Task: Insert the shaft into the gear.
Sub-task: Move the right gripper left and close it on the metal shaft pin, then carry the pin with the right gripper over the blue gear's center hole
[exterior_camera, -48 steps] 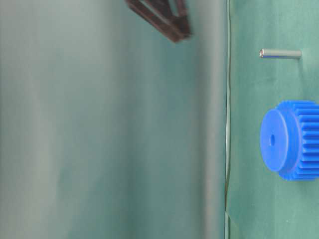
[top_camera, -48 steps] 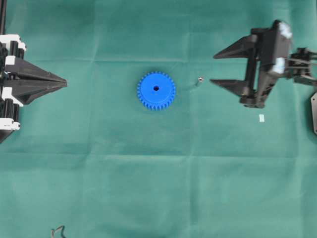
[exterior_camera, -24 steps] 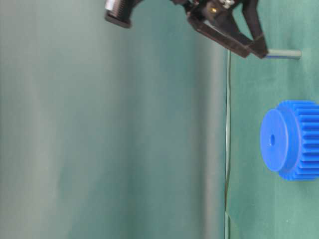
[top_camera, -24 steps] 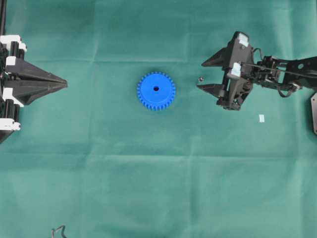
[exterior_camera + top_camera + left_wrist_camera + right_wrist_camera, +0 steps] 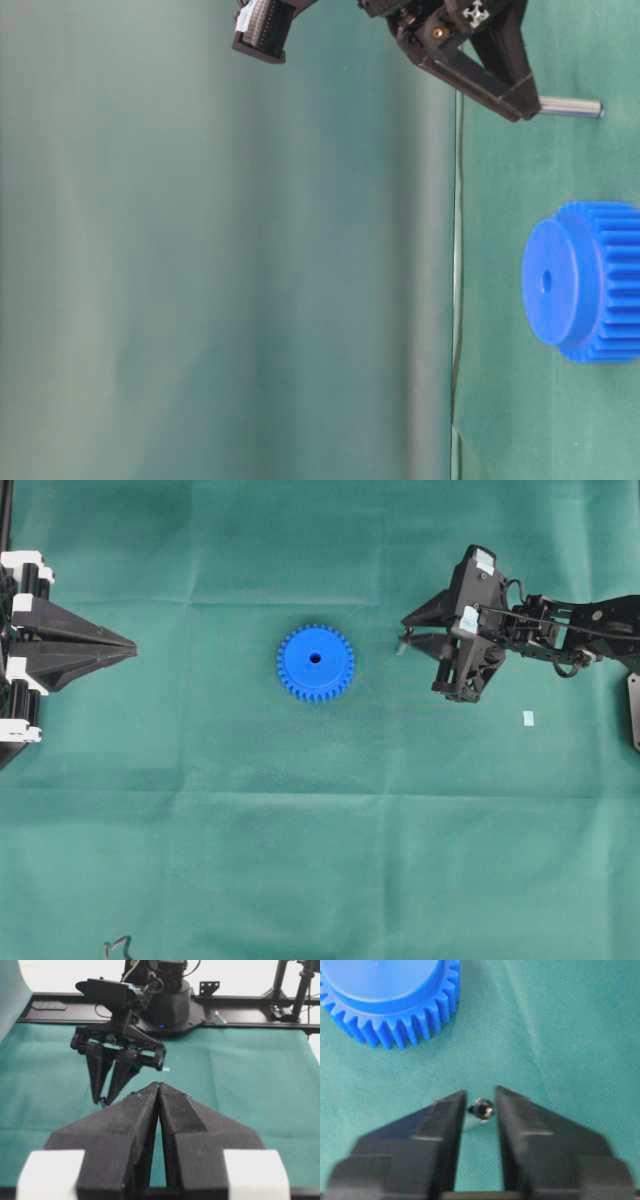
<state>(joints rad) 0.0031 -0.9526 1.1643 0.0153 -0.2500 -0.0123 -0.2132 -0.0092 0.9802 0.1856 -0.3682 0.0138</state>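
Shaft [image 5: 483, 1109] stands between right fingers [image 5: 445, 1115]; gear [image 5: 315, 663] apart.

light: even, bright, diffuse, no glare | shadows: faint, soft under gear [image 5: 315, 663] | overhead: sharp, cloth [image 5: 300, 860] creases clear | table-lvl: backdrop blurred | L wrist: near fingers [image 5: 127, 1125] soft, bg overexposed white | R wrist: fingertips [image 5: 451, 1105] soft, cloth weave sharp
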